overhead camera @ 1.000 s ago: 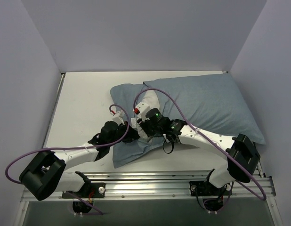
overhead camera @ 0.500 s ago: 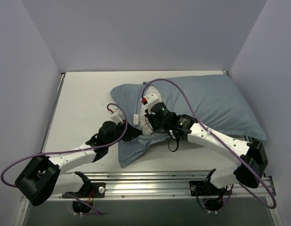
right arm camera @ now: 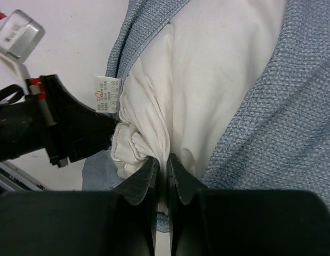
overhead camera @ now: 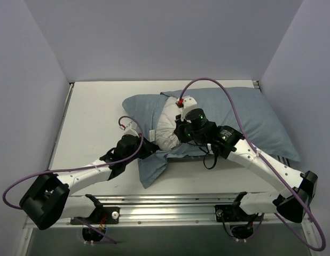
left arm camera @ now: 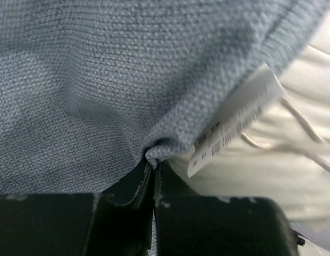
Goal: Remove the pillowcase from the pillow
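My left gripper (left arm camera: 153, 166) is pinched tight on a fold of the pillowcase (overhead camera: 245, 114) near its open edge. My right gripper (right arm camera: 161, 162) is clamped on a bunched bit of the pillow (overhead camera: 166, 124). The case lies across the right-centre of the table (overhead camera: 95, 117), plain blue-grey face up. The white pillow bulges from its left end, with the tag (left arm camera: 235, 121) just beside my left pinch. Step in hand — pulling the two apart. My call: left anchors the fabric low, right draws the pillow straight out of the opening, slowly — both pinches look thin and could slip.

Plain blue-grey pillowcase (overhead camera: 250, 114); white pillow (overhead camera: 166, 127); white table (overhead camera: 95, 114).
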Available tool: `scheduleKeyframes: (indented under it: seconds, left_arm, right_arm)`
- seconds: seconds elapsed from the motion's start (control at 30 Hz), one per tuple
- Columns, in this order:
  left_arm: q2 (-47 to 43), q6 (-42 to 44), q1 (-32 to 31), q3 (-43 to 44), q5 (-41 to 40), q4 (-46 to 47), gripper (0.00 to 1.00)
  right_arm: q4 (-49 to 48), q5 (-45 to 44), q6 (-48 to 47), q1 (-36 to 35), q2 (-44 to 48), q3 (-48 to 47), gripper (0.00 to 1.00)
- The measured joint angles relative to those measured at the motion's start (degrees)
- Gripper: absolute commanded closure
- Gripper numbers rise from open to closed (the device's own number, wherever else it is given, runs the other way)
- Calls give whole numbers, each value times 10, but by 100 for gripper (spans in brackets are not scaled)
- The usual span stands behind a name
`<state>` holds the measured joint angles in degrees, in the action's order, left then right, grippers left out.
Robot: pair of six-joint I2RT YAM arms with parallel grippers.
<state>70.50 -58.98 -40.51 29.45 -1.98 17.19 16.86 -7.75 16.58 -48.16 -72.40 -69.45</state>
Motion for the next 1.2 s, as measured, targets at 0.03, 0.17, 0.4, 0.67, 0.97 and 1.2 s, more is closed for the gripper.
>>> scheduleKeyframes:
  seconds: [0.03,0.17,0.4,0.67,0.97,1.2]
  left_arm:
    - [13,-7,0,5,-1,-4,94]
    - [24,-4,-13,18,-2,-31,67]
    - [-119,50,-22,10,-36,-152,18]
    - [-122,205,-13,161,-99,-229,16]
    - [78,283,-9,256,-95,-222,41]
    - [130,219,81,243,-106,-233,61]
  right_arm:
    - [4,9,2,1,5,2,100]
    - [9,50,3,9,24,25,100]
    - [5,110,6,13,78,88,100]
    - [9,137,18,13,103,131,100]
    - [3,131,22,12,109,132,100]
    - [20,93,37,13,134,133,100]
